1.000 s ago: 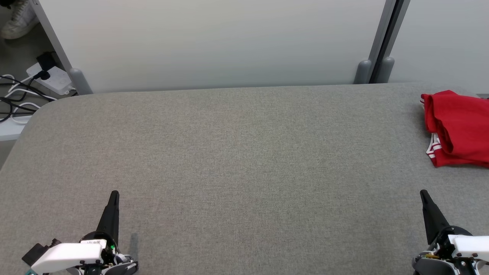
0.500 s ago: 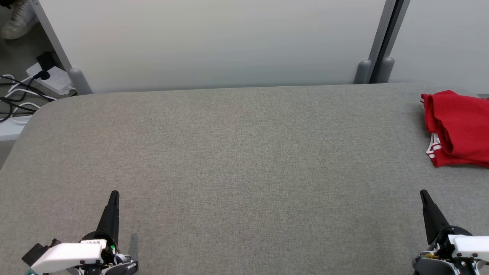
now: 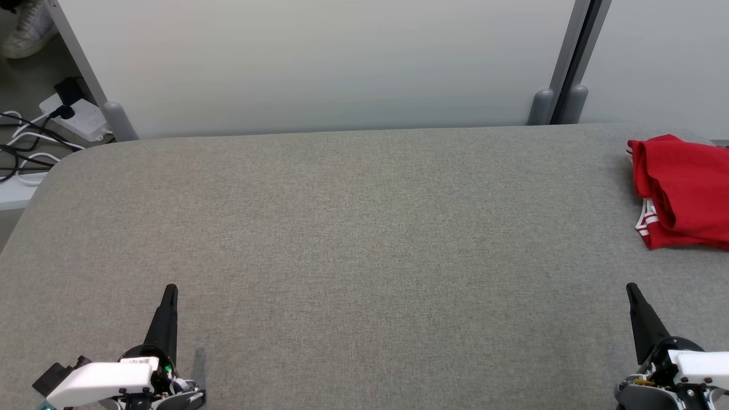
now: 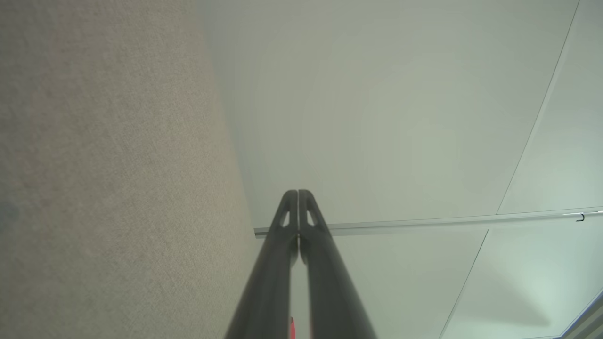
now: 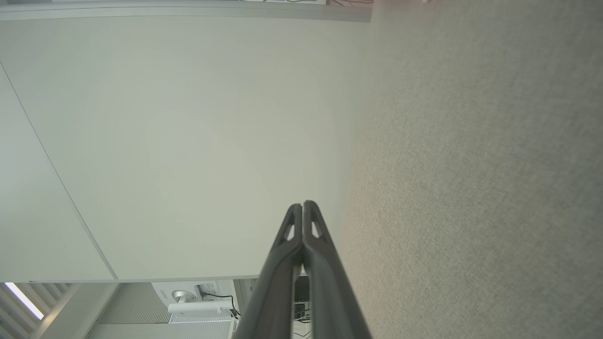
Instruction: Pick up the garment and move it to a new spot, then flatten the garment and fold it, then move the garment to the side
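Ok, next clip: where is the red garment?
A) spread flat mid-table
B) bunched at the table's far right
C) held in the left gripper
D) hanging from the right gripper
B: the red garment lies bunched at the far right of the grey table, apart from the left gripper and right gripper, both shut and empty near the front edge.
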`<state>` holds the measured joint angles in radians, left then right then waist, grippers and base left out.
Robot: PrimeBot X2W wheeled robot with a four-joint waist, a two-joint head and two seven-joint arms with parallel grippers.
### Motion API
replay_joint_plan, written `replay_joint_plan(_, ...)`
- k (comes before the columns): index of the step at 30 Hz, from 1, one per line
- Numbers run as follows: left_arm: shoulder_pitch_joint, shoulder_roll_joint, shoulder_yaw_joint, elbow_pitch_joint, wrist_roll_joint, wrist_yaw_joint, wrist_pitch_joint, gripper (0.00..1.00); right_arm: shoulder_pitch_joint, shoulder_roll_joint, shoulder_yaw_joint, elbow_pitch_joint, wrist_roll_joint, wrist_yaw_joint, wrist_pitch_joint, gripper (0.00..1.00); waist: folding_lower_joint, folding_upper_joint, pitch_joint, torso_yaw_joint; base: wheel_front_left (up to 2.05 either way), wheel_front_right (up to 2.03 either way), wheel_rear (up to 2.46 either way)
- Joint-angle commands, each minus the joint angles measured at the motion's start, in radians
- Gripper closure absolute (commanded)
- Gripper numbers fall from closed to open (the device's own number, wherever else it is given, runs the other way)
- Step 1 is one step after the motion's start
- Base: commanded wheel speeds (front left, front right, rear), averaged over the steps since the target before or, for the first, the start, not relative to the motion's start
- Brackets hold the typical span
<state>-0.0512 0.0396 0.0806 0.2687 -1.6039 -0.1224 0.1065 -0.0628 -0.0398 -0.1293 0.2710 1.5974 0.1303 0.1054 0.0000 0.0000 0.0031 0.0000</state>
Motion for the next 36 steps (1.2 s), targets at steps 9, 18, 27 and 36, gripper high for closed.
replay_joint_plan(9, -0.057, 0.011, 0.033, -0.024, -0.005, -0.008, 0.007, 1.0, -0.045, -0.011, 0.015, -0.026, 0.01, 0.0, 0.009, 1.0, 0.0, 0.0, 0.0, 0.0, 0.0, 0.0, 0.0)
replay_joint_plan(18, -0.057, 0.011, 0.033, -0.024, -0.005, -0.008, 0.007, 1.0, -0.045, -0.011, 0.015, -0.026, 0.01, 0.0, 0.009, 1.0, 0.0, 0.0, 0.0, 0.0, 0.0, 0.0, 0.0)
replay_joint_plan(27, -0.057, 0.011, 0.033, -0.024, -0.005, -0.008, 0.007, 1.0, -0.045, -0.011, 0.015, -0.026, 0.01, 0.0, 0.009, 1.0, 0.0, 0.0, 0.0, 0.0, 0.0, 0.0, 0.0)
replay_joint_plan(36, -0.057, 0.011, 0.033, -0.024, -0.005, -0.008, 0.007, 1.0, -0.045, -0.011, 0.015, -0.026, 0.01, 0.0, 0.009, 1.0, 0.0, 0.0, 0.0, 0.0, 0.0, 0.0, 0.0)
